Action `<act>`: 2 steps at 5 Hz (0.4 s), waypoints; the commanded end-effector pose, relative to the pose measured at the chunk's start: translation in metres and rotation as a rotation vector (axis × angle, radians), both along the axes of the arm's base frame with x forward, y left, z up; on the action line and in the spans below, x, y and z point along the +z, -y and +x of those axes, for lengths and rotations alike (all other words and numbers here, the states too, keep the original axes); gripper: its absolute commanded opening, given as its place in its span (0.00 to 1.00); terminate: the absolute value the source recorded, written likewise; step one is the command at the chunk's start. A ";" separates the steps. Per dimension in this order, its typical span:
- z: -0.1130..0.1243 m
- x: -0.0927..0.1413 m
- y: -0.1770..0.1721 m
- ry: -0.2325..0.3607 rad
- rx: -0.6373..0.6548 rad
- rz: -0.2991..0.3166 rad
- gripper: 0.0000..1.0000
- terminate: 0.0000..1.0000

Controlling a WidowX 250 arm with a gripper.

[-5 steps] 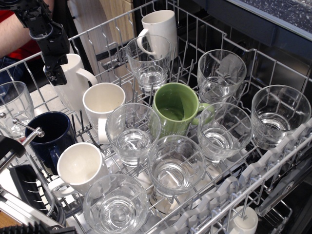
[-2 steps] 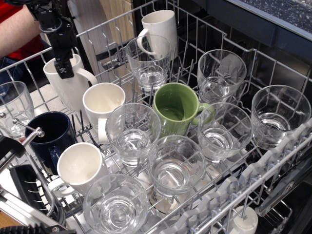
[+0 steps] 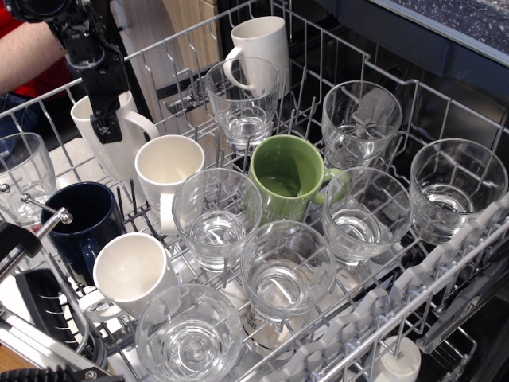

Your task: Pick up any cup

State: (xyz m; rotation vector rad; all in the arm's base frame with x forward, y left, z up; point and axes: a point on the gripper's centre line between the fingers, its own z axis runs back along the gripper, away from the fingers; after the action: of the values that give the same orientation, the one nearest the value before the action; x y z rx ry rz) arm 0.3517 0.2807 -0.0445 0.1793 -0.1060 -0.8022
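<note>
The cup [image 3: 119, 147] is a tall glossy white mug with a loop handle on its right, standing upright at the rack's back left. My black gripper [image 3: 105, 127] comes down from the top left. One finger [image 3: 106, 119] hangs over the cup's rim and lies against the near outer wall. The other finger is hidden, so I cannot tell how the jaws stand. The cup stands in the rack, not lifted.
The wire dishwasher rack [image 3: 159, 48] holds a short cream mug [image 3: 163, 171], another [image 3: 131, 274], a navy mug [image 3: 83, 219], a green mug [image 3: 286, 179], a narrower white mug [image 3: 258, 44] and several glasses. A person's arm [image 3: 24, 56] is at top left.
My gripper moved right from the cup's left side, then came down, so its finger now reaches lower across the cup's rim. The cup has not moved.
</note>
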 end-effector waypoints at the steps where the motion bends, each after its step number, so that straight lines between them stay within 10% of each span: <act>1: 0.004 0.016 -0.007 0.021 0.050 0.037 0.00 0.00; 2: 0.006 0.016 -0.008 0.016 0.062 0.032 0.00 0.00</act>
State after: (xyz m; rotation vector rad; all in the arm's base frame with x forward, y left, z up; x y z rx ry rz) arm 0.3460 0.2800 -0.0519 0.1597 -0.0691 -0.7446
